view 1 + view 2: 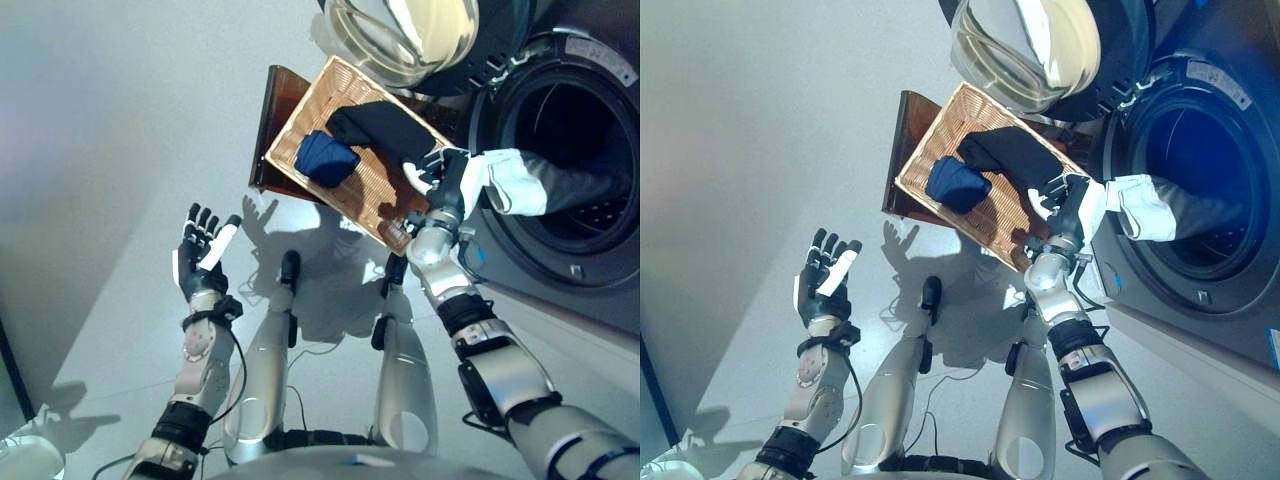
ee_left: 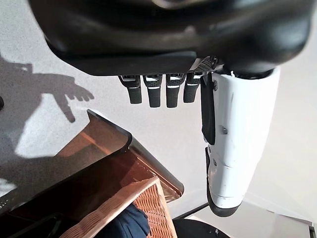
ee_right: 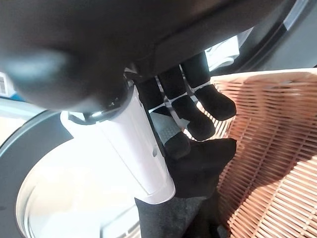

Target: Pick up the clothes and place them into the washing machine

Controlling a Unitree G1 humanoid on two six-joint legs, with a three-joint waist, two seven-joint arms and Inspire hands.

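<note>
A wicker basket holds a folded blue garment and a black garment. My right hand reaches over the basket's corner nearest the washing machine. In the right wrist view its fingers curl onto the black garment, with the white-covered thumb on the cloth's other side. A white and grey garment hangs over the rim of the washing machine's drum, right beside that hand. My left hand is held open over the floor at the left, away from the basket.
The basket rests tilted on a brown stand. The machine's round glass door stands swung open above the basket. Grey floor spreads to the left and below.
</note>
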